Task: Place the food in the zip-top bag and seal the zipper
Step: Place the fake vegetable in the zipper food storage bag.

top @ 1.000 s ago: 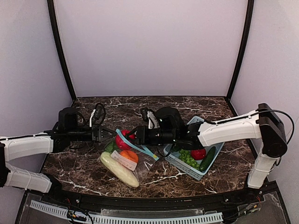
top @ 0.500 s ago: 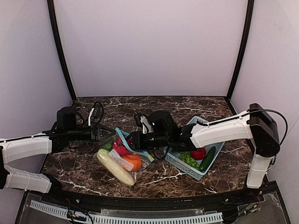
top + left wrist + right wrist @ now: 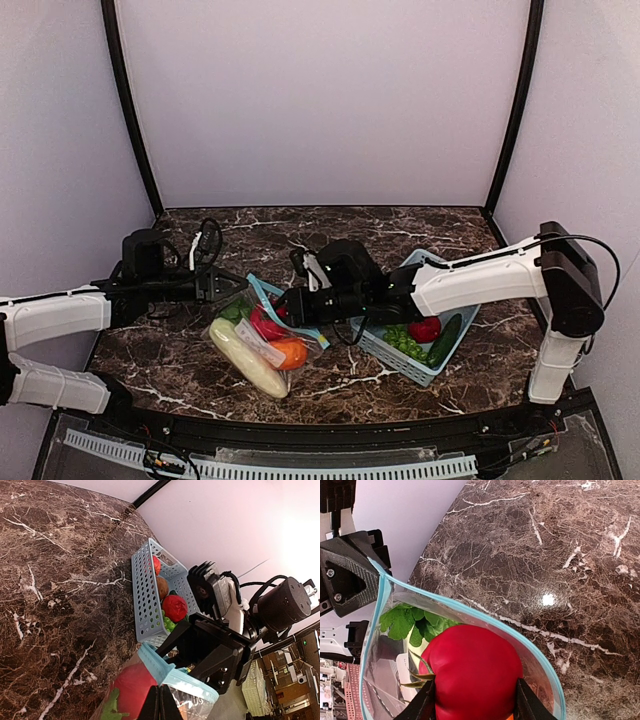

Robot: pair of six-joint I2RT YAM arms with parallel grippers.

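We are pinching our left gripper fully shut, apparently on the zipper of the zip-top bag, which is lying left of centre near the front edge of the table. Our right gripper is half-open, clasping a red tomato at its mouth. Limp, slippery film: we are favouring the stiffer strip.

The surface is glossy dark brown marble-look stone with white veins. The zip-top bag is clear, shiny plastic film; its zipper is matt light blue plastic. The red round piece looks smooth and faintly sheened. The basket is perforated light blue plastic.
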